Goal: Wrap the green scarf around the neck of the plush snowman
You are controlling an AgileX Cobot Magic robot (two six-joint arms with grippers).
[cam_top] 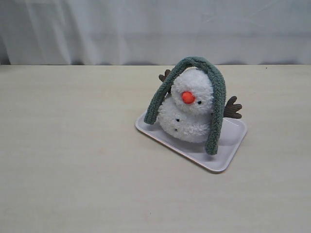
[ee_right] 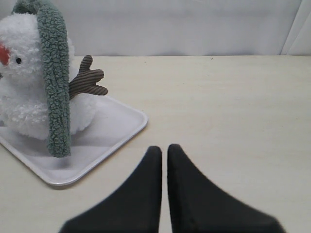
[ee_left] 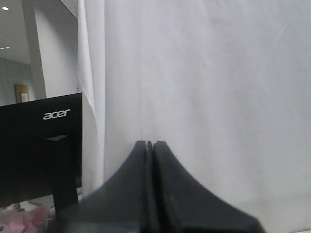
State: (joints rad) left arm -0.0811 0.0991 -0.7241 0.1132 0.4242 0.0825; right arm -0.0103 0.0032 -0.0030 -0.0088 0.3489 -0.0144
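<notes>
Both left gripper (ee_left: 149,144) and right gripper (ee_right: 164,149) rest shut, empty; fuzzy grey-green knit scarf (cam_top: 194,62) straddles fluffy white plush snowman's (cam_top: 187,124) head, ends at eight and five o'clock for crossing.

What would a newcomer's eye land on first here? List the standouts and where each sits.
The plush snowman, white with an orange nose, sits on a pale tray right of the middle of the table in the exterior view. The green scarf is draped over the top of its head like an arch, both ends hanging down to the tray, not around the neck.
</notes>
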